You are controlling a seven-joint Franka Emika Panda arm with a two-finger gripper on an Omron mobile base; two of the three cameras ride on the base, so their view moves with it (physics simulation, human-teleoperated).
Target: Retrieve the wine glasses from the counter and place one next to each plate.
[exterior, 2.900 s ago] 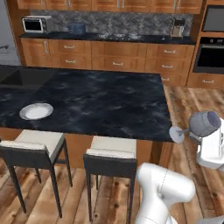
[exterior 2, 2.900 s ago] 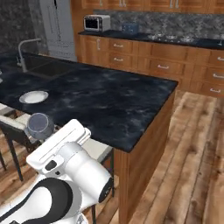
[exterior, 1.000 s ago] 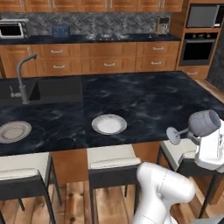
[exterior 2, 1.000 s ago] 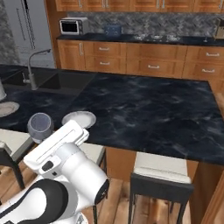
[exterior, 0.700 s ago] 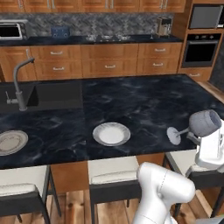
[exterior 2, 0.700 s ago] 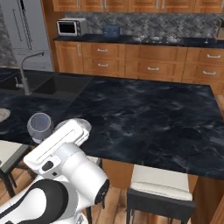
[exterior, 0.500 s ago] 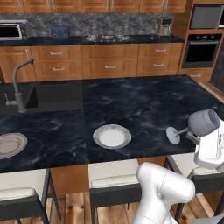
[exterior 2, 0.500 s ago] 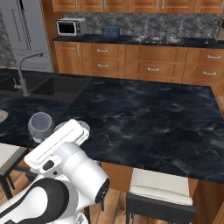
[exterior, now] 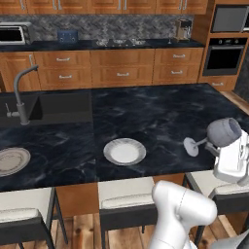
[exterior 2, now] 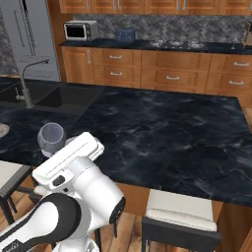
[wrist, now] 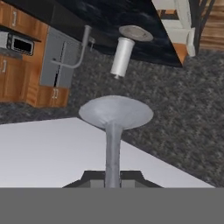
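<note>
My gripper (exterior: 212, 145) is shut on the thin stem of a clear grey-tinted wine glass (exterior: 222, 132). I hold it lying sideways, just off the near right edge of the black marble counter (exterior: 160, 112), its round foot (exterior: 190, 147) pointing at the worktop. One whitish plate (exterior: 124, 151) lies near the counter's front edge, left of the glass. A second plate (exterior: 10, 161) sits at the far left. From the right base view the glass bowl (exterior 2: 51, 137) shows above the white hand. In the hand view the stem (wrist: 113, 151) rises from my gripper (wrist: 113, 178) to the foot (wrist: 116, 112).
A sink (exterior: 53, 107) with a curved faucet (exterior: 20, 93) is sunk into the counter's left part. Cushioned stools (exterior: 127, 200) stand under the near edge, another (exterior 2: 183, 216) at the right. Wooden cabinets, a hob (exterior: 115, 43) and a wall oven (exterior: 222, 47) line the back.
The whole scene has shifted as the base drove, so the island now sits closer and the plates lower in view. The glass stays held the same way in my gripper.
</note>
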